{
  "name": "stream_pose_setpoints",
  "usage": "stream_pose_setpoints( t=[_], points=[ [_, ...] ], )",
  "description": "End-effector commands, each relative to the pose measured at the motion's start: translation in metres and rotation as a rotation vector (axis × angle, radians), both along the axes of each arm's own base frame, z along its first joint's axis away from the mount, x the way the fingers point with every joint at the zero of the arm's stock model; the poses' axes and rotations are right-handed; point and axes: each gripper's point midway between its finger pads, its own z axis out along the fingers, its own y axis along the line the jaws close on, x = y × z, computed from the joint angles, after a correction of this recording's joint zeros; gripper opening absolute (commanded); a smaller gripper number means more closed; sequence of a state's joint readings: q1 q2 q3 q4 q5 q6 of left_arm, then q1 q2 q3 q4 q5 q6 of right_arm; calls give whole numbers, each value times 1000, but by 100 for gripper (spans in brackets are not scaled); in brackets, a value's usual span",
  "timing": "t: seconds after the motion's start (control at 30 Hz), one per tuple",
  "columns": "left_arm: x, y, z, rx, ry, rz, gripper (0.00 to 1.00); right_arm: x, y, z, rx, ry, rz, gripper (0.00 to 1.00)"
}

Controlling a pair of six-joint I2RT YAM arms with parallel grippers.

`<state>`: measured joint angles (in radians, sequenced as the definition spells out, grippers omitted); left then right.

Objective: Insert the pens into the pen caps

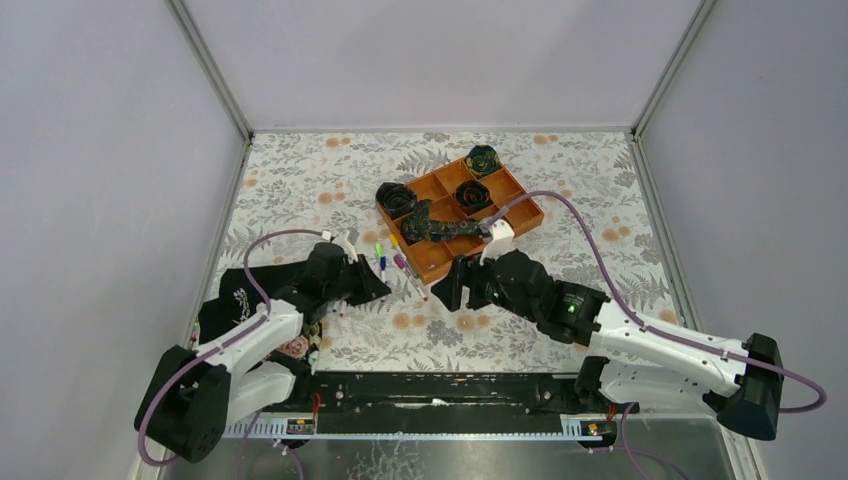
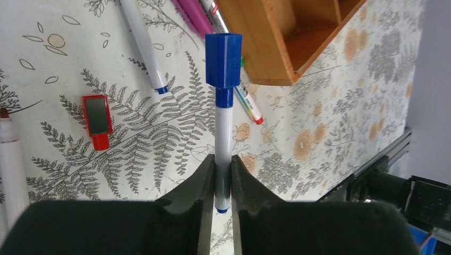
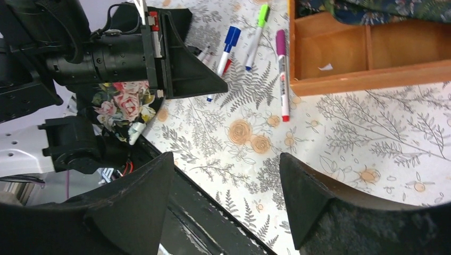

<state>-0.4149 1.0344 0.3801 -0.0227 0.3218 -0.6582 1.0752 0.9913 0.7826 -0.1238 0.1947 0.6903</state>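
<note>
My left gripper (image 2: 223, 164) is shut on a white-barrelled pen (image 2: 224, 133) and holds it just above the cloth. A blue cap (image 2: 224, 58) sits on the pen's far end, with a blue collar showing below it. A loose red cap (image 2: 97, 119) lies to the left. Other pens lie nearby: a blue-tipped one (image 2: 143, 48), a magenta one (image 2: 194, 16) and one at the left edge (image 2: 10, 164). My right gripper (image 3: 226, 164) is open and empty, hovering over the middle of the table. From there I see the blue-capped pen (image 3: 228, 45), a green-capped pen (image 3: 258, 26) and a magenta-capped pen (image 3: 282, 69).
A wooden compartment tray (image 1: 433, 262) with dark rolled fabric pieces (image 1: 473, 195) stands just beyond the pens. It also shows in the left wrist view (image 2: 266, 53) and the right wrist view (image 3: 372, 74). A black rail (image 1: 430, 390) runs along the near edge. Dark cloth (image 1: 235, 295) lies by the left arm.
</note>
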Motion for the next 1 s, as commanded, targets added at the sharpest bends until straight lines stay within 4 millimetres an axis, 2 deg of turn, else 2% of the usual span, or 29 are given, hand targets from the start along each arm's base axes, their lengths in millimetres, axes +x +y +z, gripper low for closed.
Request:
stream_pose_setpoints(
  t=[0.0, 0.07, 0.13, 0.2, 0.23, 0.37, 0.5, 0.7, 0.97],
  points=[
    [20, -10, 11, 13, -76, -14, 17, 8, -10, 4, 34, -1, -68, 78],
    [23, -11, 11, 33, -82, -21, 30, 9, -11, 4, 39, -1, -73, 78],
    [29, -6, 15, 72, -102, -4, 38, 10, -13, 4, 41, -1, -77, 78],
    [36, 8, 19, 143, -121, 48, 45, 10, -14, 4, 40, -3, -79, 78],
    [42, 23, 20, 215, -127, 113, 47, 10, -14, 4, 43, -5, -80, 79],
    [46, 75, 18, 418, -98, 317, 43, 10, -14, 4, 53, -7, -74, 79],
    [37, 103, 2, 480, -11, 444, 36, 10, -12, 3, 65, -4, -58, 79],
    [20, 119, -23, 494, 88, 521, 28, 8, -7, 3, 85, 1, -34, 79],
    [16, 125, -32, 511, 114, 551, 22, 7, -5, 1, 91, 10, -18, 79]
  ],
)
